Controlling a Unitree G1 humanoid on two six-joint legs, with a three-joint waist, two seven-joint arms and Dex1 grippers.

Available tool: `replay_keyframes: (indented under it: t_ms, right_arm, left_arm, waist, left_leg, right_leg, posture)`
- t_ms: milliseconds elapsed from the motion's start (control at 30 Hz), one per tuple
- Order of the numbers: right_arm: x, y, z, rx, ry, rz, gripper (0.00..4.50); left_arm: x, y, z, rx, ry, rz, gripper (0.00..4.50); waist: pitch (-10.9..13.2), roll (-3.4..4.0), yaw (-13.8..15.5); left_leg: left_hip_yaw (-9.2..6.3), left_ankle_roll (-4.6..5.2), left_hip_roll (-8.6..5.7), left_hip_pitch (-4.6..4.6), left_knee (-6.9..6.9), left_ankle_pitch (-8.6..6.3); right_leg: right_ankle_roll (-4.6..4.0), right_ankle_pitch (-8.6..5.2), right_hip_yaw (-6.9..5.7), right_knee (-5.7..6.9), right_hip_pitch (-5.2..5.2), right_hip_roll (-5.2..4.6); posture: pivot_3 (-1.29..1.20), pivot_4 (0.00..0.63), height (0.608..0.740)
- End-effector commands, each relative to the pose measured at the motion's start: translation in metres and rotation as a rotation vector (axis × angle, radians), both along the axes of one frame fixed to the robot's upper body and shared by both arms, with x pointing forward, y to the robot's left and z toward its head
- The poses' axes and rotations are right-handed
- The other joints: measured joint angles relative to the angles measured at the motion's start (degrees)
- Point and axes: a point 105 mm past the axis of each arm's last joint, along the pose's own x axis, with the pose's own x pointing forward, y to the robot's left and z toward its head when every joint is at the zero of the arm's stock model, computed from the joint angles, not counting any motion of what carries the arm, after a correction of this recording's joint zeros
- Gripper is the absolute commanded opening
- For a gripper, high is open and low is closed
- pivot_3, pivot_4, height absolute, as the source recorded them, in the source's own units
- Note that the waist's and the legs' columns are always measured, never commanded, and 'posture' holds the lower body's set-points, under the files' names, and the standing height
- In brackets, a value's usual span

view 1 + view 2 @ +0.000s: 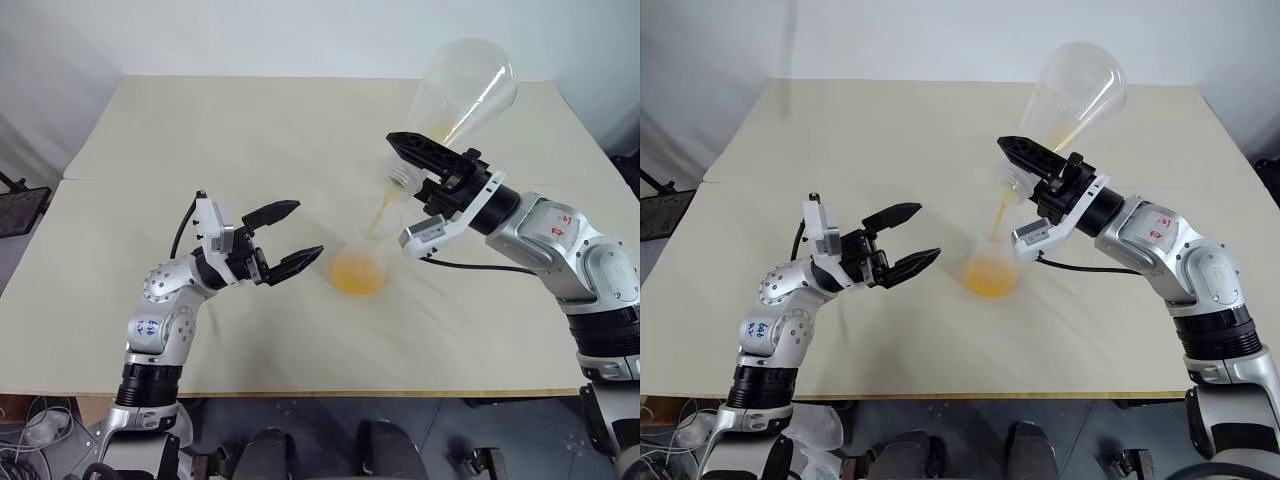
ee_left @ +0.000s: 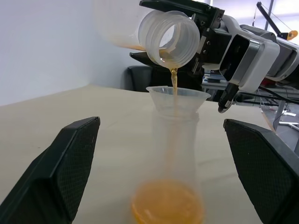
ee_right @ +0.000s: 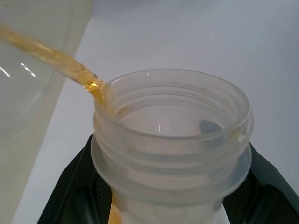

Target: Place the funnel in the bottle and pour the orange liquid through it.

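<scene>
Pour: The right claw is clamped on the threaded neck of a clear conical flask, tipped mouth-down so a thin stream of orange liquid falls from its lip.
Funnel: The funnel sits in the neck of the bottle, placed to catch the stream and feed it inside.
Bottle: Standing upright on the table, between the two arms, with orange pooled in its base.
Left claw: The left claw has its fingers wide apart, near the bottle and not touching it, probably ready to steady it.
Progress: Pouring appears well under way; a little liquid remains along the flask's lower wall.
Hard to make out: The frosted bottle's outline is faint from overhead, and the funnel's stem cannot be made out inside the neck.
</scene>
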Motion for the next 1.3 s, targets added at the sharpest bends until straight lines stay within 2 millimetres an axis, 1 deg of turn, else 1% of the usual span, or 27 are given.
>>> replay_keyframes:
  t_ms: [33,267,1000,1133,1300]
  right_arm:
    - [-0.009,0.003,0.013,0.011,-0.059,0.034,2.47]
    - [-0.01,0.001,0.018,0.012,-0.091,0.03,2.47]
    - [-0.013,0.001,0.024,0.01,-0.121,0.04,2.47]
    - [-0.011,-0.001,0.022,0.056,-0.07,0.045,2.47]
    - [-0.008,-0.008,0.02,0.207,0.073,0.057,2.47]
  left_arm:
    - [-0.002,0.0,0.006,-0.012,-0.033,0.004,4.5]
    - [-0.002,0.0,0.006,-0.012,-0.031,0.004,4.5]
    - [0.001,-0.001,0.007,-0.016,-0.035,-0.002,4.5]
    - [0.001,-0.002,0.006,-0.017,-0.036,-0.001,4.5]
    - [0.001,-0.001,0.006,-0.014,-0.033,-0.001,4.5]
  waist:
    - [0.0,0.0,0.0]
    - [0.0,0.0,0.0]
    - [0.0,0.0,0.0]
    - [0.0,0.0,0.0]
    - [0.0,0.0,0.0]
  left_leg:
    - [0.0,0.0,0.0,0.0,0.0,0.0]
    - [0.0,0.0,0.0,0.0,0.0,0.0]
    - [0.0,0.0,0.0,0.0,0.0,0.0]
    - [0.0,0.0,0.0,0.0,0.0,0.0]
    - [0.0,0.0,0.0,0.0,0.0,0.0]
  right_leg:
    - [0.0,0.0,0.0,0.0,0.0,0.0]
    - [0.0,0.0,0.0,0.0,0.0,0.0]
    - [0.0,0.0,0.0,0.0,0.0,0.0]
    - [0.0,0.0,0.0,0.0,0.0,0.0]
    - [0.0,0.0,0.0,0.0,0.0,0.0]
  posture:
    - [0.0,0.15,0.74]
    - [0.0,0.15,0.74]
    - [0.0,0.15,0.74]
    - [0.0,0.15,0.74]
    - [0.0,0.15,0.74]
